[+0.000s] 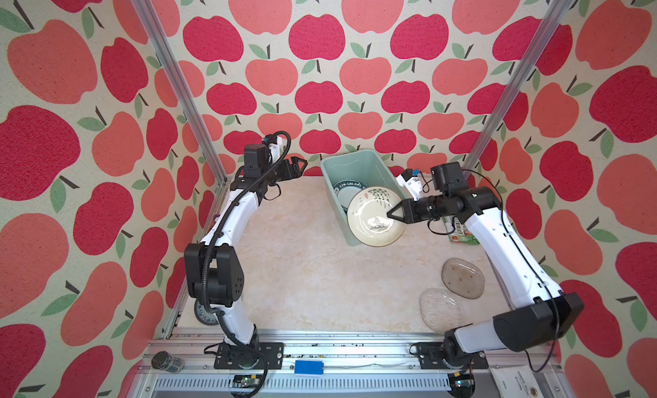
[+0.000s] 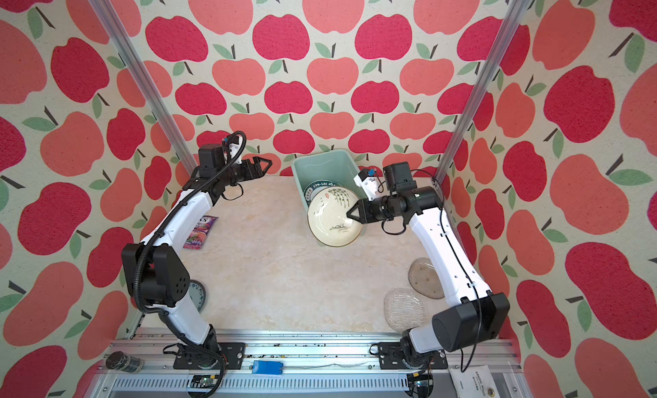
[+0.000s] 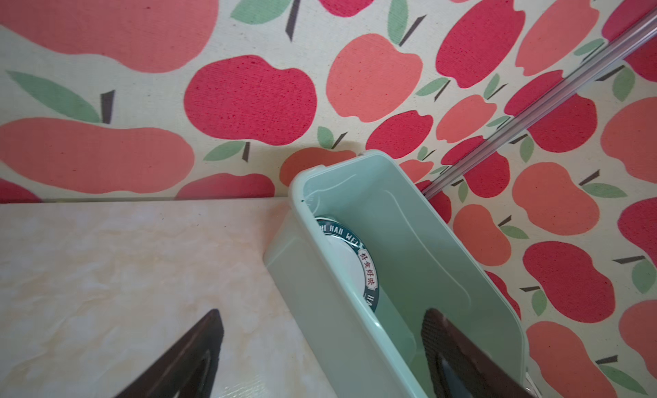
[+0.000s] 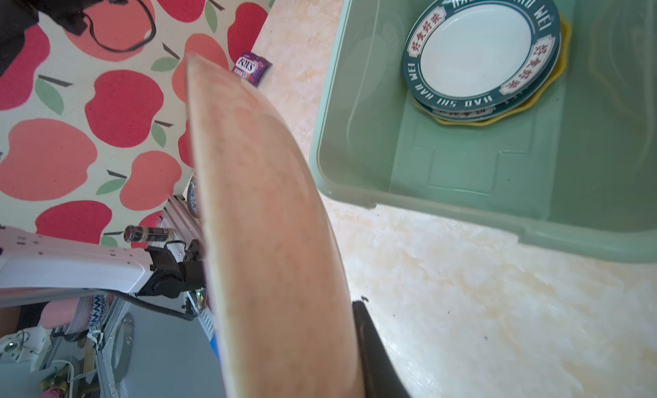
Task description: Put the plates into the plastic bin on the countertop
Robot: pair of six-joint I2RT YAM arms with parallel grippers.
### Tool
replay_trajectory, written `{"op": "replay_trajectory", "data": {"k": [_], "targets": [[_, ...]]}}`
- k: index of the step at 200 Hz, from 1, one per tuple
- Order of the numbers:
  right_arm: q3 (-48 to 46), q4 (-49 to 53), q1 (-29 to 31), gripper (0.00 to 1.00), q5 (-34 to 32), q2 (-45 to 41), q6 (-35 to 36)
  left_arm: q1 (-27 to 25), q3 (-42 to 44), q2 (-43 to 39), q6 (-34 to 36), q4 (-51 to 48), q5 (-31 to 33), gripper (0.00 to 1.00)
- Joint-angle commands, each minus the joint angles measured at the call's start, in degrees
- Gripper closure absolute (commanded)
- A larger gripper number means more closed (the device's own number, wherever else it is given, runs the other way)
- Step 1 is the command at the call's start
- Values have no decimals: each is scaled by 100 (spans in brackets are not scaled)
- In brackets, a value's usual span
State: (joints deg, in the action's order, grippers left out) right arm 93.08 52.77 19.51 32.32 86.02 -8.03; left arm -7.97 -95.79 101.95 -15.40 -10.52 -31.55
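Right gripper [image 1: 389, 214] clamps cream plate [image 1: 368, 226], frame centre-right, over bin [image 1: 355, 167] rim. Left gripper [image 1: 301, 164], upper centre-left, jaws wide, empty. Beige marbled countertop [image 1: 302, 271]; apple-print walls [image 1: 320, 58] all round.

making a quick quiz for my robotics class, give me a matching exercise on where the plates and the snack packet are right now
Things:
1. cream round plate with green plant drawing
2. white round plate with dark green lettered rim
3. clear ribbed glass plate
4. purple snack packet

Places:
A. lying inside the mint-green plastic bin
B. flat on the beige marble-patterned countertop, on the robot's right side
C. clamped by its rim in the right gripper
D. on the countertop's edge, on the robot's left side

Pairs: 1-C, 2-A, 3-B, 4-D
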Motion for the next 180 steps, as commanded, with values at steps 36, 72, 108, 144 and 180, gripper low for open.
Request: {"op": "replay_trajectory", "data": {"k": [36,72,108,144,180], "targets": [[1450,-1903,-246,100,395,1493,-1857,-439,-642,306,1400,-516,-611,3],[2596,-1912,-264,99,-286,2486,-2458,-660,-904,600,2183,-1026,-396,3],[4161,-1254,-259,99,-912,3695,-3294,-703,-508,603,2570,-819,61,4],[5362,-698,-131,99,-1566,4547,-3806,-699,329,278,3060,-176,310,4],[5254,-775,189,99,-2811,4661,-4412,-645,554,79,2942,-163,342,4]]}}
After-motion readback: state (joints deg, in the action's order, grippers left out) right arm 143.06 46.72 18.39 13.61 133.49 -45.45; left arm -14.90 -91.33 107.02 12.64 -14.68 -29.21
